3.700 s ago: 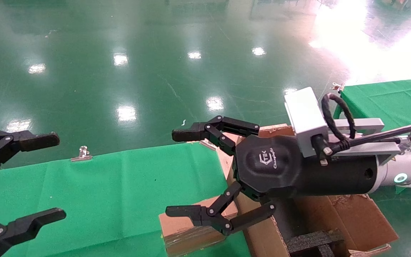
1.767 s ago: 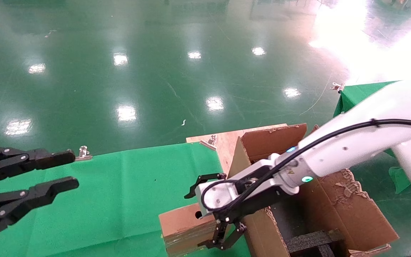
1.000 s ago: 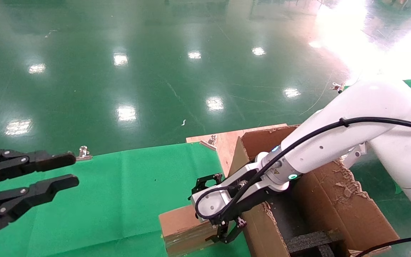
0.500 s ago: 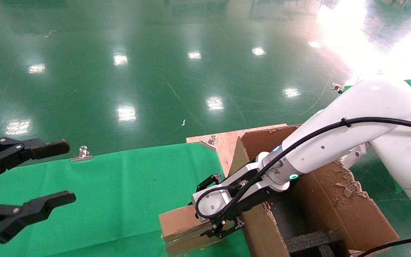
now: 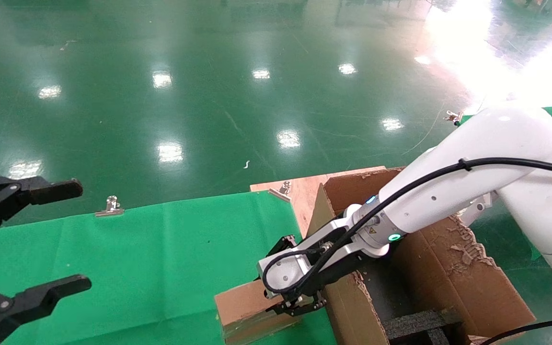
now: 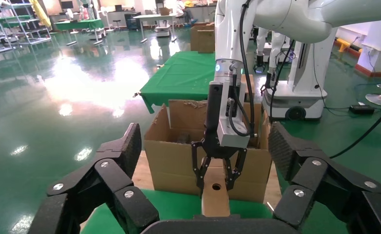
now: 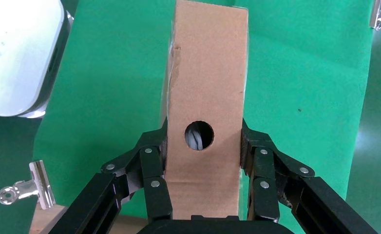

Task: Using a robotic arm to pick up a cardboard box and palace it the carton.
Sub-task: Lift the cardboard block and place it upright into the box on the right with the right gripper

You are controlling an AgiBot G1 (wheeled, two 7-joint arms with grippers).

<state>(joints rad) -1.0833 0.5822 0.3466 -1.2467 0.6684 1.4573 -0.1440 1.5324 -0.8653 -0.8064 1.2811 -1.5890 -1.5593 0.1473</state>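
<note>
The cardboard box (image 5: 247, 311) stands on its narrow edge midway between the near and far edges of the green-covered bench (image 5: 161, 258), just beside the left wall of the carton (image 5: 453, 273). The right hand (image 5: 291, 287) of the robotic arm (image 5: 448, 201) is clenched on the box's narrow top side, one finger (image 7: 152, 175) pressed to each broad face, with the round hole (image 7: 199, 135) between them. Left of the box, the green cloth lies open up to the left hand (image 5: 12, 254), which hovers with its fingers spread wide over the bench's left portion. Beyond the bench's far edge, marked by a metal clip (image 5: 109, 206), lies the glossy green floor (image 5: 209, 96).
</note>
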